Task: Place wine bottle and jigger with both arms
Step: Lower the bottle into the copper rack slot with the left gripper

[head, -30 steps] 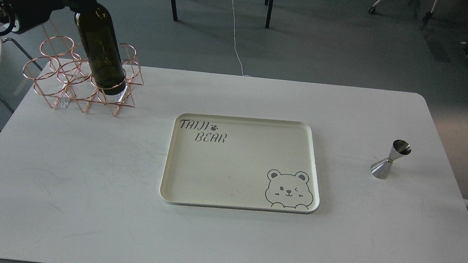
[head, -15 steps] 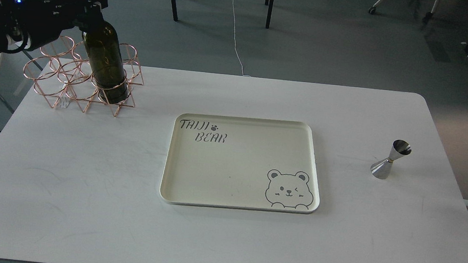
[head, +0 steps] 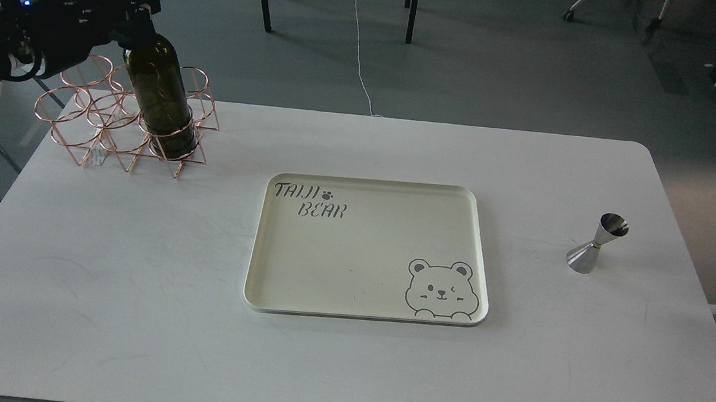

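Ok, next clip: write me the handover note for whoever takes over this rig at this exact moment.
Left gripper: at the neck of the wine bottle; whether it is clamped cannot be told from the head view.
Right gripper: not in view.
Bottle: upright, base inside the front-right ring of the copper wire rack, at the table's far left.
Jigger: standing untouched on the table, right of the bear tray.
Done: bottle seated in the rack, it appears.
Left: free the left gripper from the bottle, then place the jigger with the right arm, probably on the tray.
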Robot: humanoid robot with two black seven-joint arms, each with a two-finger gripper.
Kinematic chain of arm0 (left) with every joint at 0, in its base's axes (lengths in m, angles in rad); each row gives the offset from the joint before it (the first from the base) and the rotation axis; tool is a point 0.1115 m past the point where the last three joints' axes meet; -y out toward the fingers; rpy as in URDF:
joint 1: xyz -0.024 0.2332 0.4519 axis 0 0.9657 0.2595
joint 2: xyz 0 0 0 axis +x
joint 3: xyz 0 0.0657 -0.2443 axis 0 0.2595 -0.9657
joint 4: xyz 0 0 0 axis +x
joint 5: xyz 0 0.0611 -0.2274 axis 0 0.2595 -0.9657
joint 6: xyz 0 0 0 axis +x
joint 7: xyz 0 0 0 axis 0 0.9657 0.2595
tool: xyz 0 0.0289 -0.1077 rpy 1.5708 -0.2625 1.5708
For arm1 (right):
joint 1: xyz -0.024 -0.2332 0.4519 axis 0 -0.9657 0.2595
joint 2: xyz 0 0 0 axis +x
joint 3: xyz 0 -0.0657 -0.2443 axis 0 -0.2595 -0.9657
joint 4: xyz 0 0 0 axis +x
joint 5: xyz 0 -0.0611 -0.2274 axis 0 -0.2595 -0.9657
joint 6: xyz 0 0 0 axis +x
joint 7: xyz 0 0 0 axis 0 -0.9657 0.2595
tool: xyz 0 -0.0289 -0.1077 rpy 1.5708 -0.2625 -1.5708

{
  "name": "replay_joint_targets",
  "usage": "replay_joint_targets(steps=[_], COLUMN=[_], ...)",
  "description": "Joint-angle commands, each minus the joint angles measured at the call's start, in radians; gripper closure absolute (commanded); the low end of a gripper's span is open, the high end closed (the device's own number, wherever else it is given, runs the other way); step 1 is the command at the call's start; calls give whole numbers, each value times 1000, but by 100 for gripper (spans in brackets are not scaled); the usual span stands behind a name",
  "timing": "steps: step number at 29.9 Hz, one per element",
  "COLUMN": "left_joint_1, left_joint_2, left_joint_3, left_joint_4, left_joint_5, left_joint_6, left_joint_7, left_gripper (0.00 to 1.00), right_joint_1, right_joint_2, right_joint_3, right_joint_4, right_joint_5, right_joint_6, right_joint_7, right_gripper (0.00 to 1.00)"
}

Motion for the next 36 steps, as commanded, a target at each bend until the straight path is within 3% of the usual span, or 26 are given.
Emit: replay_joint_targets(steps=[1,6,13,20,25,28,30,31,36], left_joint_1=[-2,-2,-2,-3,-6,-5,-5,-5,-5], left_joint_2=[0,-2,0,0,0,-2,-2,-3,-7], left_joint_3=[-1,1,2,21,21,21,21,21,21], left_joint_4=[-2,-2,0,1,1,1,3,11,20], left_joint_5=[-42,-81,-76,-73,-80,-84,-84,-84,-84], left_joint_6=[-2,0,-3,-3,-3,-3,0,0,0], left_joint_7=[0,-2,-3,-2,-2,-2,6,6,3], left_gripper=[7,9,60,78,74,62,36,30,25], right_joint_1=[-2,-2,-2,-2,-2,-2,-2,-2,-2], right_joint_2=[0,0,0,0,-2,-2,0,-2,-2], right_joint_3=[0,0,0,0,0,4,6,6,6], right_joint_4=[0,0,0,0,0,0,0,0,0], right_joint_5=[0,0,0,0,0,0,0,0,0], right_joint_6=[0,1,1,1,1,0,1,0,0], right_joint_7=[0,0,0,0,0,0,0,0,0], right_gripper=[4,4,4,4,4,4,4,4,4])
